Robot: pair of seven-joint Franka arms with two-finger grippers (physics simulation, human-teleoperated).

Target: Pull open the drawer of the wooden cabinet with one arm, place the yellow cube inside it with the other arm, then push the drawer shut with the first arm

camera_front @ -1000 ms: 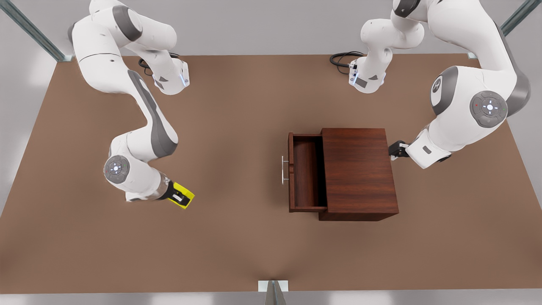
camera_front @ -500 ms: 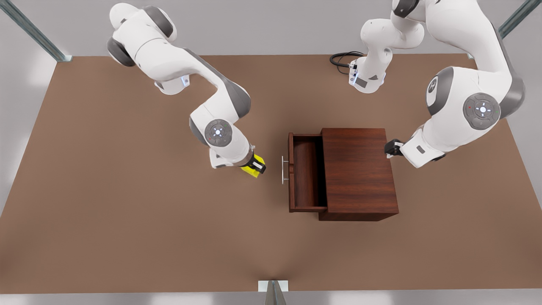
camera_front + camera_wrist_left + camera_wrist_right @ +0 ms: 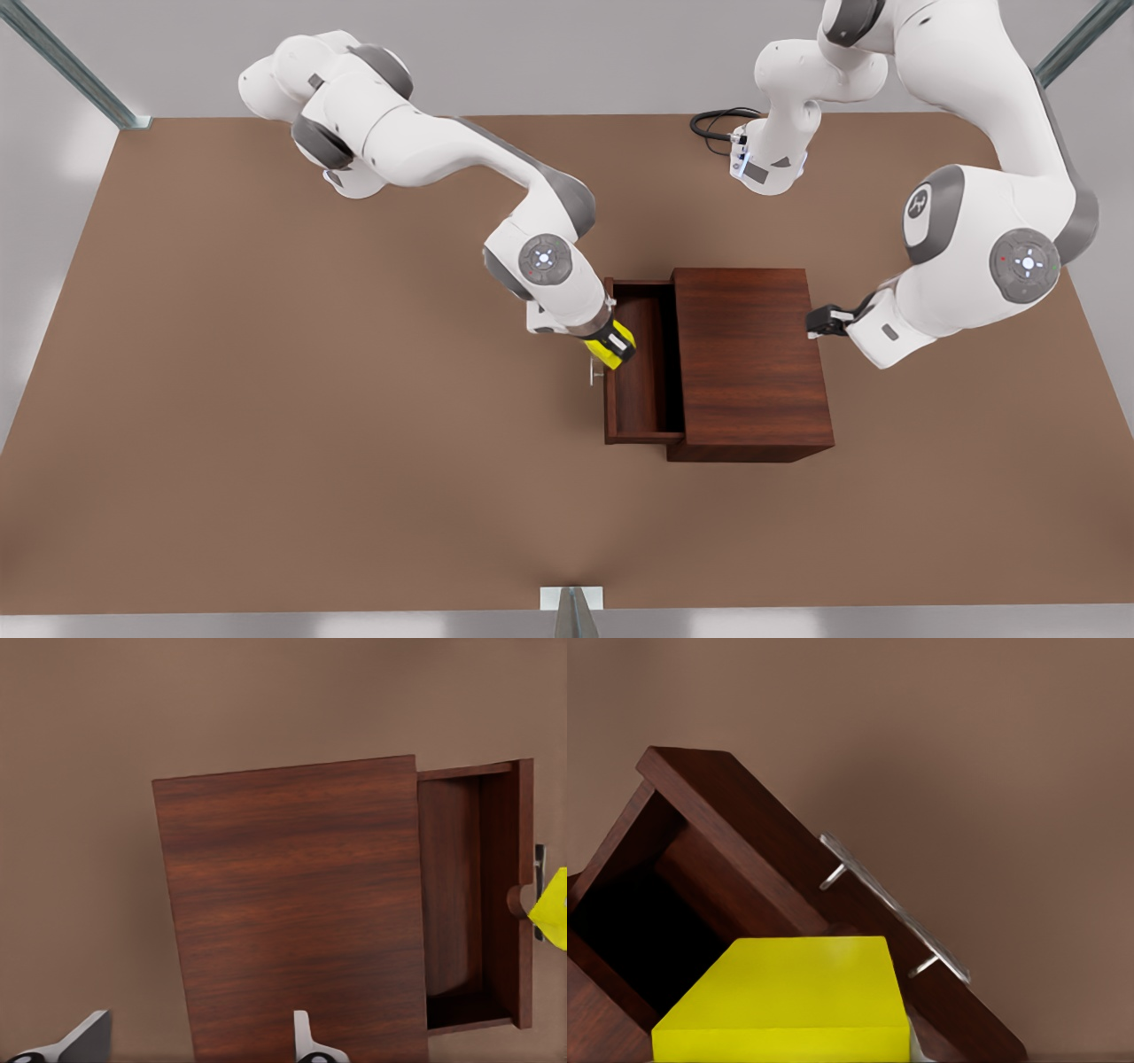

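Note:
The wooden cabinet (image 3: 749, 363) stands right of the table's middle, its drawer (image 3: 638, 372) pulled open toward the front view's left, silver handle (image 3: 592, 374) outermost. My right gripper (image 3: 614, 344) is shut on the yellow cube (image 3: 605, 354) and hovers over the drawer's front edge. In the right wrist view the yellow cube (image 3: 788, 1001) sits just above the drawer (image 3: 735, 868) and its handle (image 3: 895, 908). My left gripper (image 3: 824, 321) waits behind the cabinet, open; the left wrist view shows its fingers (image 3: 306, 1041) spread, the cabinet (image 3: 292, 904), the drawer (image 3: 452, 904) and the cube (image 3: 554, 908).
The brown table (image 3: 310, 425) stretches wide on the front view's left and in front of the cabinet. Both arm bases and a black cable (image 3: 713, 124) sit along the far edge. Metal frame posts stand at the table's corners.
My right arm has swung from the front view's left across the table, carrying the yellow cube to the drawer's front edge. My left gripper stayed behind the cabinet, shifting only slightly.

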